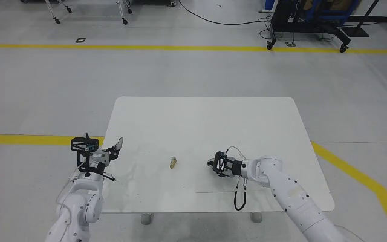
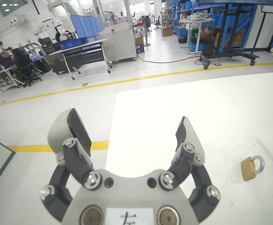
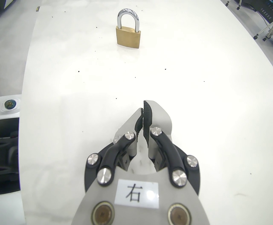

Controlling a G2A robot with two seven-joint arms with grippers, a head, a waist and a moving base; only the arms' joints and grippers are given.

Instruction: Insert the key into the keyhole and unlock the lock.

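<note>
Lock (image 3: 128, 36): how would it handle?

Probably dense for its size and fully rigid. It is a small brass block with a steel shackle (image 3: 127, 10), which is shut. The smooth faces look slippery, and I judge it would skid on the bench (image 1: 205, 115) if pushed from one end.

Where should it be held?

Across the brass body, on its narrow sides, I would say. That leaves the base and the shackle free.

Where does it stand?

Upright on the white bench, toward the near edge, roughly between the two arms.

And relative to each pincer?

The right pincer (image 3: 143, 108) sits low over the bench and aims straight at the lock, well apart from it. A broad face of the brass body faces this pincer, and the shackle points up. Its pads (image 3: 146, 111) are pressed together, and I cannot tell whether anything thin is nipped between them.

The left pincer (image 2: 128, 119) hovers at the bench's left edge, spread wide and holding nothing. The lock is well apart from it, farther in toward the bench's middle.
</note>
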